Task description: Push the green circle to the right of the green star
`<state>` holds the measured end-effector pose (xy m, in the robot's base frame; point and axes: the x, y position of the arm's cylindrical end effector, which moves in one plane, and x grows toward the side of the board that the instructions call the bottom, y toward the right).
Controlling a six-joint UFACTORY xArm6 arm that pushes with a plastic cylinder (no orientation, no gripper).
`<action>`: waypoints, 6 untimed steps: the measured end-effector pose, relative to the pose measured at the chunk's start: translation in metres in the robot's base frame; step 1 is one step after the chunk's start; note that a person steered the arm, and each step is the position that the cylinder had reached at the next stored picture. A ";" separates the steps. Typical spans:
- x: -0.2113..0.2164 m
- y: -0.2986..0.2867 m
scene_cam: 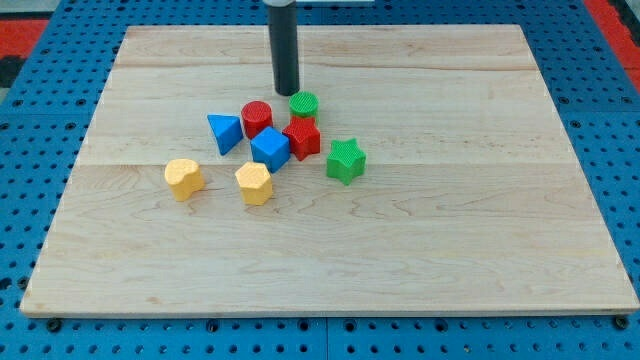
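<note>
- Just at 4 o'clock from your tip [288, 92] sits the green circle [304, 104], very near it, maybe touching; you cannot tell from this view.
- Your rod has no fingers, so nothing is spread, pressed together or pinching. It only pushes.
- You have just one arm here, so no other arm is nearer.
- From the green circle, the green star [345, 160] lies at about 5 o'clock, a little way apart, toward the view's bottom right.
- Between them, just at 6 o'clock from the green circle, sits the red block [302, 138]. It looks to be touching the circle.
- Your circle must end up at 3 o'clock from the star. That spot on the bench [470, 200] is bare.
- So the circle has to go toward 4 or 5 o'clock, past the star's top side. Your tip looks well placed for that, being on the circle's far side from the goal.
- A round block has no long side and points no way, so any side is fine to push. It may slip off your tip sideways, so push through its middle.
- The star stands flat, with one point toward the view's top.
- Watch the red block; a push straight toward 6 o'clock would likely shove it too.
- At 9 o'clock from the red block are the red cylinder [257, 117] and the blue cube [270, 148]; these are out of your way.
</note>
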<state>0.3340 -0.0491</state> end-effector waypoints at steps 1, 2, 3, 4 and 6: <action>0.020 0.044; 0.034 0.099; 0.070 0.107; 0.096 0.106; 0.149 0.079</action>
